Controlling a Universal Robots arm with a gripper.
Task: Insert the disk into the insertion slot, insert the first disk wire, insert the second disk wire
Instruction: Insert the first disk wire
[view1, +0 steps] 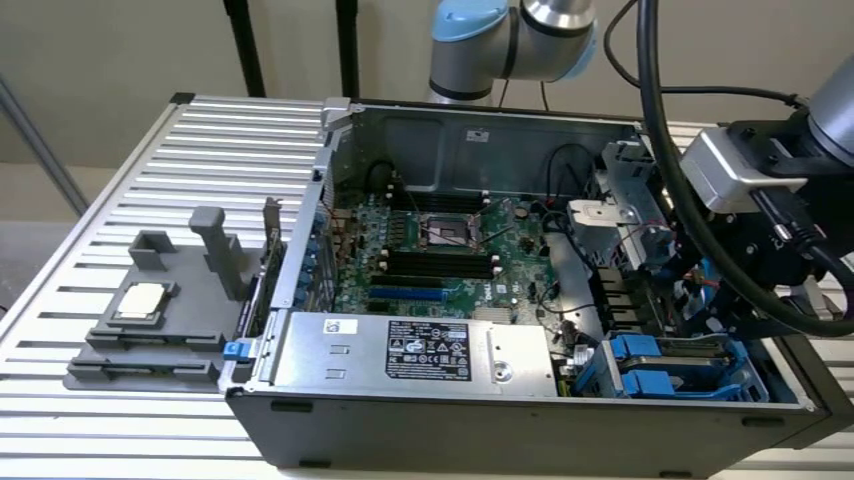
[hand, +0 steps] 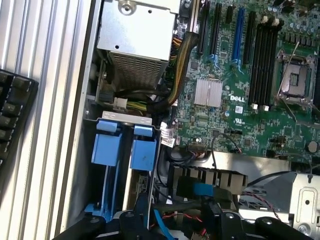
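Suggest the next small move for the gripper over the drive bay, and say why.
Probably a short descent toward the blue connector among the loose wires beside the insertion slot. The gripper stands open and empty close to those wires, so closing that gap to reach one seems sensible.

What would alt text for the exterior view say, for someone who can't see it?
A robot arm's gripper hangs near the blue-railed insertion slot at the exterior view's right of an open computer case, which sits on a slatted metal table.
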